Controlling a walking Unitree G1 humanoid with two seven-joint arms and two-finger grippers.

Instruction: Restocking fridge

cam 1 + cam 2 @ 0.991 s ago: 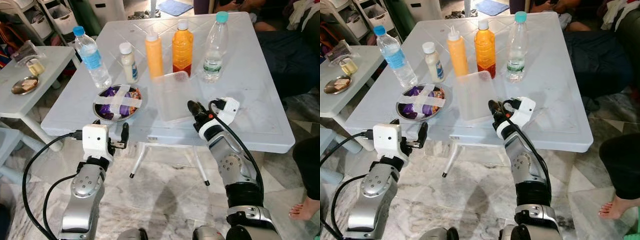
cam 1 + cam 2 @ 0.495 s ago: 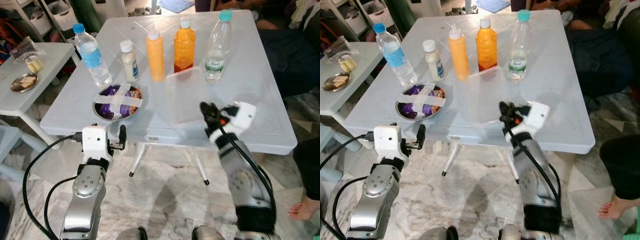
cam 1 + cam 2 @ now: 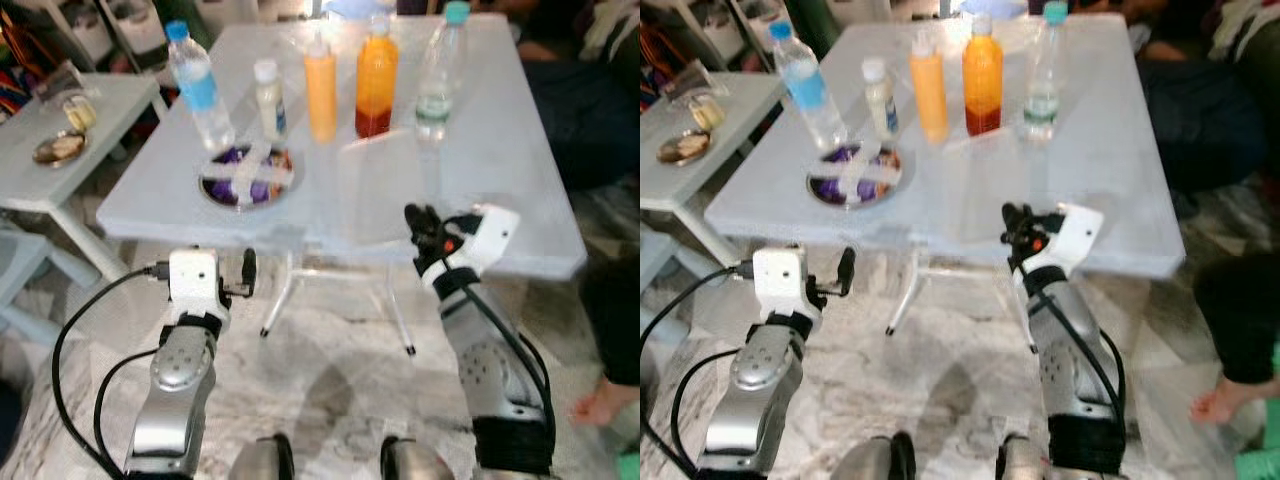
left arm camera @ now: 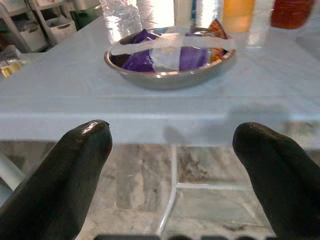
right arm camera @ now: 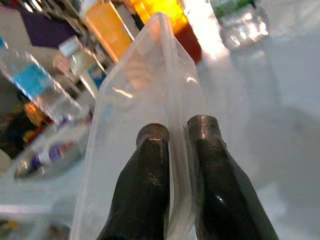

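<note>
- My right gripper (image 5: 172, 150) has its fingers (image 5: 145, 185) pinched nearly together on the rim of a clear plastic container (image 5: 145, 100), which is lifted and tilted above the near edge of the bench (image 3: 520, 150).
- In the head views that container (image 3: 385, 190) reads as a faint, blurred transparent shape just beyond the right gripper (image 3: 425, 225), near the middle of the bench.
- My left gripper (image 4: 175, 150) hangs just short of the near left edge of the bench, slightly above the level of its top, with fingers (image 4: 75, 160) spread wide and nothing between them.
- Straight beyond the left gripper sits a metal bowl (image 4: 170, 62) holding purple packets, with pale tape crossed over the top.
- Along the far side of the bench, left to right: a water bottle with blue cap (image 3: 198, 85), a small white bottle (image 3: 268, 97), a yellow squeeze bottle (image 3: 320, 85), an orange juice bottle (image 3: 376, 78) and a clear bottle with teal cap (image 3: 440, 65).
- A smaller side table (image 3: 40, 175) stands to the left, carrying a small dish (image 3: 55, 148).
- The floor (image 3: 330, 370) under me is grey marbled tile.
</note>
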